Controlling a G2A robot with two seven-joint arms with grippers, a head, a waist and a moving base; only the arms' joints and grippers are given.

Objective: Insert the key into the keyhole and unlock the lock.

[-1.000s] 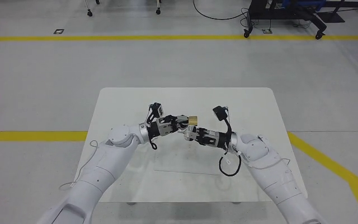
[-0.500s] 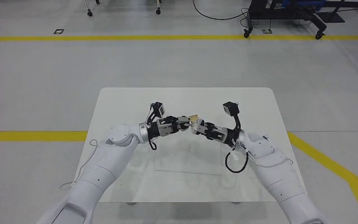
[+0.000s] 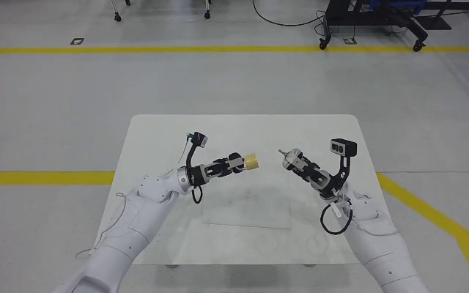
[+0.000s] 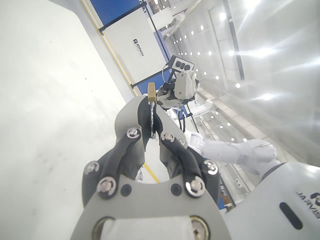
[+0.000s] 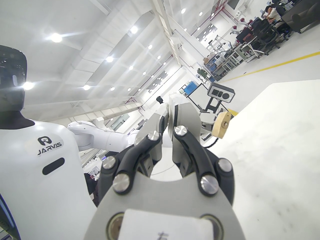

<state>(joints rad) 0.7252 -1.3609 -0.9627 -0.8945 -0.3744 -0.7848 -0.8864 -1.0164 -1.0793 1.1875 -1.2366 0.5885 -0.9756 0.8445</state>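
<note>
A brass padlock (image 3: 250,160) hangs above the white table (image 3: 322,132), held by its shackle in my shut left gripper (image 3: 239,162). In the left wrist view the brass body (image 4: 151,93) sticks out past the left gripper (image 4: 150,106), whose pads clamp the steel shackle. My right gripper (image 3: 289,157) hovers a short gap to the right of the lock, shut on a small key (image 3: 280,153) pointing toward the lock. In the right wrist view the right gripper (image 5: 169,114) has its fingers pressed together, and the padlock's keyhole face (image 5: 221,125) is turned toward it.
Both arms hover over the middle of the table. A faint rectangular outline (image 3: 245,212) marks the tabletop near the front. Yellow floor lines (image 3: 220,50) and wheeled carts (image 3: 374,22) lie well beyond the far edge.
The grippers were together at the lock; now they stand apart. My right gripper has pulled back to the right with the key, and the left arm has shifted slightly left with the padlock.
</note>
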